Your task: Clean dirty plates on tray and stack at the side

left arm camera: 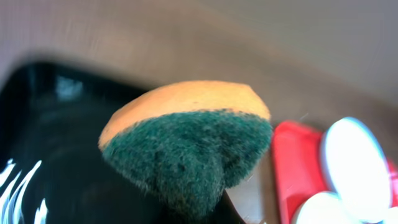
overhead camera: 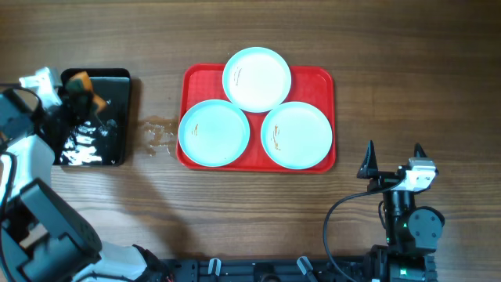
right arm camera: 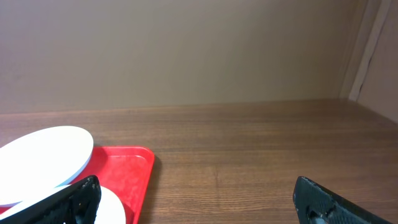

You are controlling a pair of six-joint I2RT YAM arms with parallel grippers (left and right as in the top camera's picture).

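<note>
1. Left pincer point(overhead camera: 76, 100): clamps together on a green-and-orange sponge point(left arm camera: 186, 140), above the black tray point(overhead camera: 119, 78) at the table's left end.
2. Right pincer point(overhead camera: 393, 155): stands wide apart, holds nothing, sits near the red tray's point(overhead camera: 327, 81) right front corner.
3. Plates: lie all three on the red tray, one at the rear point(overhead camera: 257, 79) reaching over the far rim, two in front, left point(overhead camera: 214, 133) and right point(overhead camera: 296, 135); carry small orange-brown smears.
4. Table point(overhead camera: 235, 219): shows a wet patch point(overhead camera: 160, 135) between the two trays.
</note>
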